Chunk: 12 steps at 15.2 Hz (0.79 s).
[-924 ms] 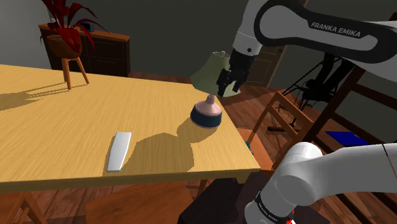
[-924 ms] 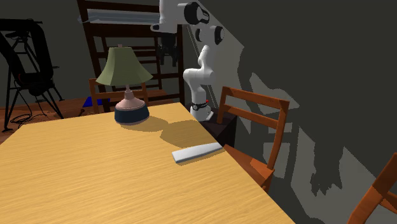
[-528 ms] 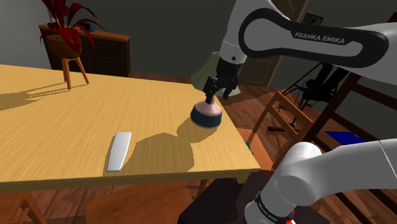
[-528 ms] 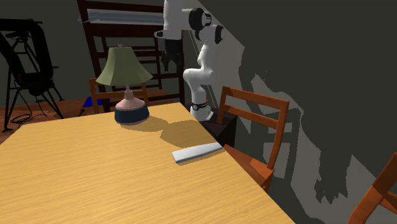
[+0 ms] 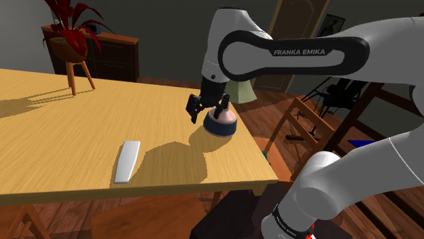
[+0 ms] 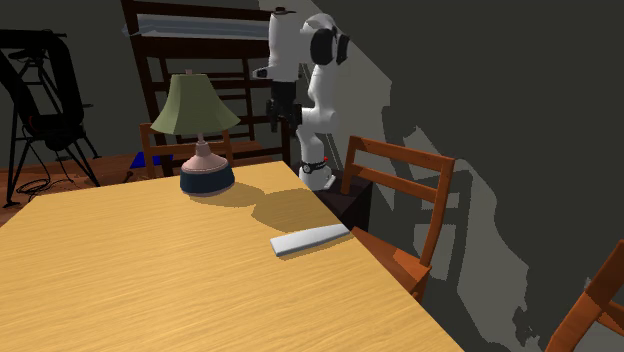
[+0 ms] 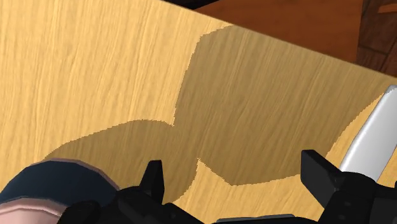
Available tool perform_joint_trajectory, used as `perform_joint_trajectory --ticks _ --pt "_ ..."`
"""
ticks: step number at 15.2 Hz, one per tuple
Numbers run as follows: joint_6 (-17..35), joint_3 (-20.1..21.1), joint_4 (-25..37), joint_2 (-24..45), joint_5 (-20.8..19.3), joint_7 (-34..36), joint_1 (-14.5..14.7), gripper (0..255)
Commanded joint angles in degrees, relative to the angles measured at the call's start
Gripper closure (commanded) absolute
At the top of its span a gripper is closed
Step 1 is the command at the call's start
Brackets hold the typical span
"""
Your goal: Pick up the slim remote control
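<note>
The slim remote control [image 5: 127, 161] is a pale grey bar lying flat on the wooden table [image 5: 81, 115] near its front edge; it also lies near the table's edge in the second exterior view [image 6: 310, 239]. My black gripper [image 5: 197, 108] hangs above the table right beside the lamp's base [image 5: 221, 123], well to the right of the remote in the shoulder view. In the wrist view the gripper [image 7: 236, 181] is open, its fingertips [image 7: 153, 177] wide apart with only tabletop between them. The remote [image 7: 372, 137] lies beyond the outer side of one finger.
A table lamp with an olive shade [image 6: 195, 105] and a dark blue base [image 6: 207, 175] stands close to the gripper. A red plant on a stool [image 5: 70, 37] is at the far back. Wooden chairs [image 6: 400, 190] stand along the table's edge.
The arm has swung down and toward the shoulder view's left, bringing the gripper from beside the lampshade to beside the lamp's base. The fingers stay open; the remote has not moved.
</note>
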Motion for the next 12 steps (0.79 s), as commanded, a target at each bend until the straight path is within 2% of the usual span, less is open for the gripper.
perform_joint_trajectory --ticks 1,7,12 --pt "2.5 2.0 0.1 2.8 0.5 3.6 0.0 0" --pt "8.8 8.0 4.8 14.4 -0.5 14.8 -0.5 0" --pt "12.7 11.7 11.0 25.7 -4.2 24.9 -0.4 0"
